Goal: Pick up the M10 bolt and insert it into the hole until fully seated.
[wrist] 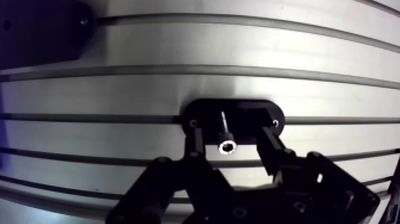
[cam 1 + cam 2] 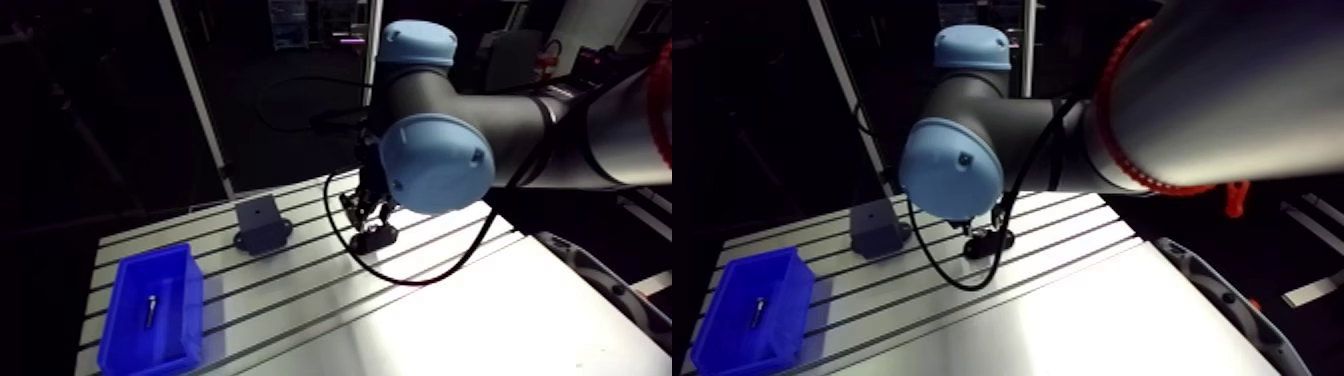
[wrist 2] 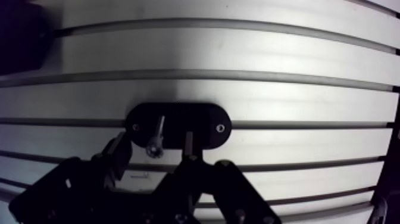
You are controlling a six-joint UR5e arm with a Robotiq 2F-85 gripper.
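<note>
In the wrist view a black oval plate (image 1: 238,113) with a screw at each end lies on the slotted table. A thin steel bolt (image 1: 224,134) stands at the plate's middle, shank down, socket head toward the camera and slightly tilted. My gripper (image 1: 231,140) is open and straddles the bolt. Its fingers (image 1: 195,146) stand on either side with a small gap to the bolt, which sits nearer one finger. How deep the shank sits in the plate is hidden. In the arm view the gripper (image 2: 370,222) hangs just over the plate (image 2: 376,238).
A blue bin (image 2: 155,312) at the table's near left corner holds another bolt (image 2: 150,310). A grey block on a base (image 2: 262,226) stands behind it, left of the gripper. Its dark corner (image 1: 41,33) shows ahead and aside in the wrist view.
</note>
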